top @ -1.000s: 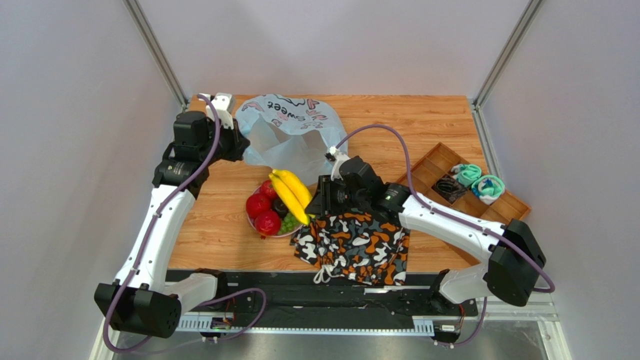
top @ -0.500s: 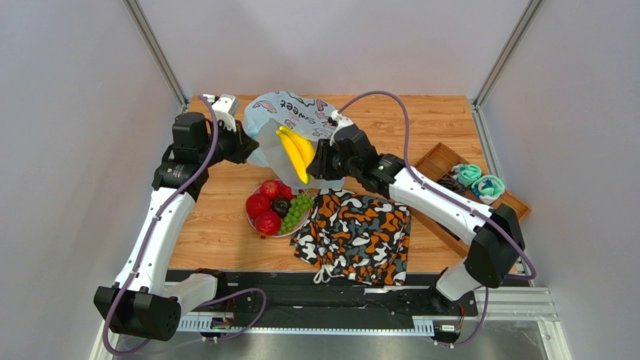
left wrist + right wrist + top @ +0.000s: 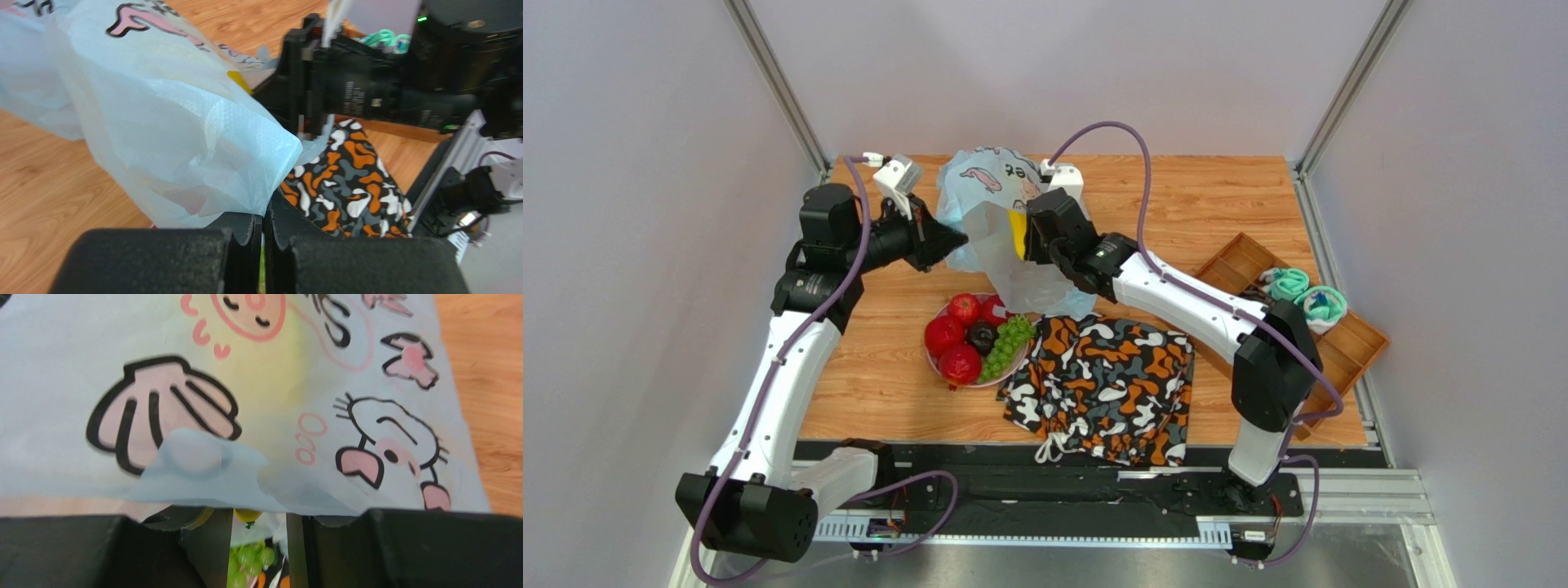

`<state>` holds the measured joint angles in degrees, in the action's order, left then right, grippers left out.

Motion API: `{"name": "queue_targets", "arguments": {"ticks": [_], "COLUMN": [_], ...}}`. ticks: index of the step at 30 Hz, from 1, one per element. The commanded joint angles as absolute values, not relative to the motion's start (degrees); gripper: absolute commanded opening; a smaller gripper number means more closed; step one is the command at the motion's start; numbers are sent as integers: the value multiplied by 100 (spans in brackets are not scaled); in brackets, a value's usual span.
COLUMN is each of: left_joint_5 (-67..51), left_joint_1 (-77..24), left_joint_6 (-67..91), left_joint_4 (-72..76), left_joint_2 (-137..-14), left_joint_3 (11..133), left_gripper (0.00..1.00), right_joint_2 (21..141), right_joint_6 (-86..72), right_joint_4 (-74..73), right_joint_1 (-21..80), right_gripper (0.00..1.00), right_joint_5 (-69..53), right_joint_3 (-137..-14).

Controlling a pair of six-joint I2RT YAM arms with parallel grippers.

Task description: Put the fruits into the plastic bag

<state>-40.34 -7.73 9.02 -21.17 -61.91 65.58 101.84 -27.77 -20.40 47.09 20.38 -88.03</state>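
A: Where do we find the plastic bag [image 3: 995, 184]?
B: We see it at the far edge of the worktop [image 3: 879, 355], left of the middle, with its mouth lifted off the wood.
A: What holds it up?
B: The left gripper [image 3: 944, 241]. Its jaws are closed flat on the thin rim at the left side of the mouth. From the left wrist we see the film run right down between the fingers [image 3: 242, 229].
A: And the right gripper [image 3: 1032, 235]?
B: It sits at the right side of the mouth, clamped on the bananas [image 3: 1017, 230]. We make out only a strip of yellow between it and the film. Its wrist view is filled by the bag's printed side, with a yellowish patch showing through.
A: The other fruits?
B: We count four red fruits [image 3: 961, 363], a dark round fruit [image 3: 982, 337] and the green grapes [image 3: 1011, 337] on the pink plate [image 3: 933, 359], between the bag and the near edge, left of centre. The grapes lie at the plate's right rim, just beside the camouflage cloth [image 3: 1100, 386], which lies at the near edge around the middle.
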Motion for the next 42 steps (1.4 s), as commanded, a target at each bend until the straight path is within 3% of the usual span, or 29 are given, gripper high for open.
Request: {"name": "queue_targets", "arguments": {"ticks": [1, 12, 15, 20, 25, 33, 38, 42], "left_joint_5": [-5218, -5854, -5495, -3755, -3567, -4069, -4025, -4008], "left_joint_1": [-747, -747, -738, -738, -721, -721, -721, -712], "left_joint_6": [1309, 2382, 1891, 889, 852, 1046, 1046, 1063], "left_joint_4": [-1311, -483, -1112, -2249, -2382, -2293, -2347, -2355], "left_joint_2": [-6064, -6012, -6012, -6012, -6108, -6345, -6425, -6451], "left_joint_3": [6486, 6697, 6846, 7049, 6944, 6803, 6820, 6812], "left_gripper": [0, 0, 0, 0, 0, 0, 0, 0], "right_joint_2": [10643, 11321, 11233, 10943, 10959, 12294, 12349, 12322], "right_joint_6": [-2286, -1749, -1644, -1450, -1450, -1634, -1758, -1775], "right_joint_4": [-1239, -1433, -1581, -1898, -2091, -3093, -3068, -3041], "right_joint_1": [4755, 4430, 4263, 4052, 4052, 3990, 3902, 3859], "right_gripper": [0, 0, 0, 0, 0, 0, 1, 10], "right_joint_5": [3444, 4413, 4552, 4816, 4272, 3912, 3639, 3498], "right_joint_3": [-9008, -9062, -8947, -8781, -8973, -10247, -10143, -10116]}}
